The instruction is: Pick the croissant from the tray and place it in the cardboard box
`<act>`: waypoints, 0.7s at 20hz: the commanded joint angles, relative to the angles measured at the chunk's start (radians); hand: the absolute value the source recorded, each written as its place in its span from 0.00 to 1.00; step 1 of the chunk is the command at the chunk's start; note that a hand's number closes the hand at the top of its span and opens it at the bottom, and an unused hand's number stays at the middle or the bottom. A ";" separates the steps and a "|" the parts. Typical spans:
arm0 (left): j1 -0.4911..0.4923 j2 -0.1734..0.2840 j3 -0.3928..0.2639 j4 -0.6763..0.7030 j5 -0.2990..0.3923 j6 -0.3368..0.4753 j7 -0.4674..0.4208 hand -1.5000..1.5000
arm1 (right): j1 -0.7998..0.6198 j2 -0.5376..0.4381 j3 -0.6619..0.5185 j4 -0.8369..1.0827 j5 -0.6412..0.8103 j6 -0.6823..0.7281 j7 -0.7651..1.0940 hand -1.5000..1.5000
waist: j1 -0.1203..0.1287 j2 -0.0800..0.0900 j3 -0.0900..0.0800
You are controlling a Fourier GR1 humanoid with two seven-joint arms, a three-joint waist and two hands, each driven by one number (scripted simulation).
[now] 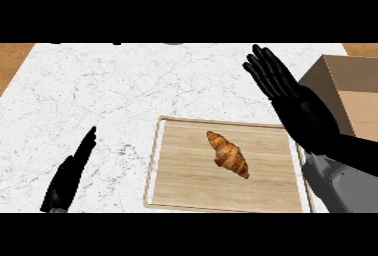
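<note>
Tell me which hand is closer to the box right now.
The right hand: open, fingers straight, raised beside the box at the tray's far right corner. The left hand rests far across the counter, left of the tray.

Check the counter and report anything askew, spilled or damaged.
Nothing stands out. The croissant lies whole on the wooden tray, at a slant, with no crumbs showing. The cardboard box stands at the right edge. Both the left hand and right hand are open and hold nothing.

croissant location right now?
In the head view the croissant lies near the middle of the wooden tray, right of centre on the counter. The open right hand is above and to its right, beside the cardboard box.
</note>
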 commanded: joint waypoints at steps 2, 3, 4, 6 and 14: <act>-0.014 -0.041 0.076 0.028 0.024 0.028 -0.044 0.50 | 0.043 0.021 0.035 0.018 0.139 -0.062 0.001 1.00 | -0.003 -0.008 0.020; -0.085 -0.070 0.103 0.065 0.031 0.065 -0.011 0.50 | 0.054 -0.034 -0.003 0.012 0.146 -0.054 -0.002 1.00 | -0.014 -0.008 0.020; -0.064 -0.061 0.146 0.064 0.070 0.055 -0.038 0.50 | 0.077 -0.052 -0.015 -0.009 0.169 -0.093 0.025 1.00 | -0.016 -0.009 0.019; -0.125 -0.099 0.181 0.068 0.067 0.126 -0.019 0.50 | 0.082 -0.089 -0.044 0.022 0.226 -0.130 0.034 1.00 | -0.021 -0.008 0.019; -0.128 -0.129 0.185 0.135 0.085 0.092 -0.050 0.50 | 0.340 -0.167 0.011 -0.005 0.638 -0.421 -0.028 0.00 | -0.029 -0.011 0.020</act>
